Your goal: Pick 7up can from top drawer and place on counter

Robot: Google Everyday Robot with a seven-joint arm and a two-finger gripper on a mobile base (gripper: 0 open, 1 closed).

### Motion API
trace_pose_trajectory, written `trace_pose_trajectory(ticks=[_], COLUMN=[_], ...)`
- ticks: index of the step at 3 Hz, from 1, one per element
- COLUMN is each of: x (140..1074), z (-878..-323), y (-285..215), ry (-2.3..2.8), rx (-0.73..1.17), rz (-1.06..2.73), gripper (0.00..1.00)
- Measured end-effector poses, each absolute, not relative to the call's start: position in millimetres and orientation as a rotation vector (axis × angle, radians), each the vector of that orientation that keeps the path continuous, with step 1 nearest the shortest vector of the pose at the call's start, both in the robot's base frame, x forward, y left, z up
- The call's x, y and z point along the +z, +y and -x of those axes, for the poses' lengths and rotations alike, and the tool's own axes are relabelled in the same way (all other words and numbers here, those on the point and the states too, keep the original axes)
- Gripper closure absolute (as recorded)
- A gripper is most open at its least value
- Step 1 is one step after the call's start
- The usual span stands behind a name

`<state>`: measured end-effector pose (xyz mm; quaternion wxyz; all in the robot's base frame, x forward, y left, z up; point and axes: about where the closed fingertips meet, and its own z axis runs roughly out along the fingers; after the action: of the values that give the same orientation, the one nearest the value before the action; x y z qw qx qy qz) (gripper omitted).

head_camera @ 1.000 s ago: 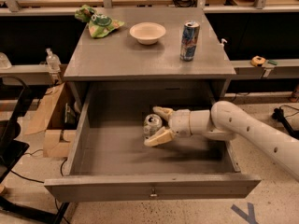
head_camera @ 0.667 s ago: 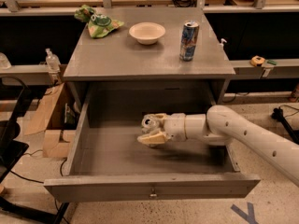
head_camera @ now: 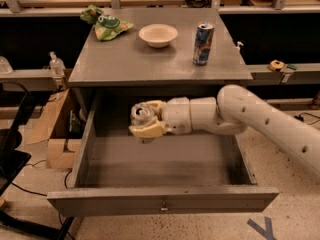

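Note:
The 7up can (head_camera: pixel 140 113), short and silvery with a silver top, is held between the cream fingers of my gripper (head_camera: pixel 146 118). The gripper is shut on it and holds it up above the floor of the open top drawer (head_camera: pixel 160 196), just below the front edge of the counter (head_camera: pixel 150 61). My white arm reaches in from the right. The drawer's front panel has a small metal knob (head_camera: pixel 162 209) at its centre.
On the counter stand a taller blue can (head_camera: pixel 202 43) at the right, a white bowl (head_camera: pixel 158 34) in the middle back and a green crumpled bag (head_camera: pixel 104 24) at the back left. A cardboard box (head_camera: pixel 55 134) sits left of the cabinet. Wooden benches run behind.
The gripper closed on the can inside the drawer, then lifted it up and to the left, off the drawer floor toward the counter edge.

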<state>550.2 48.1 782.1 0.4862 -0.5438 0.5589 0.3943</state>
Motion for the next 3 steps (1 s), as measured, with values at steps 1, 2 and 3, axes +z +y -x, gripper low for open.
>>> trace_pose_trajectory(ticks=[1, 2, 3], x=[864, 915, 934], z=[-570, -619, -682], y=[69, 91, 115], ry=[1.345, 1.408, 1.510], rx=[0.956, 0.934, 0.911], rz=[1.391, 1.386, 1.328], gripper=[1.00, 1.00, 1.00])
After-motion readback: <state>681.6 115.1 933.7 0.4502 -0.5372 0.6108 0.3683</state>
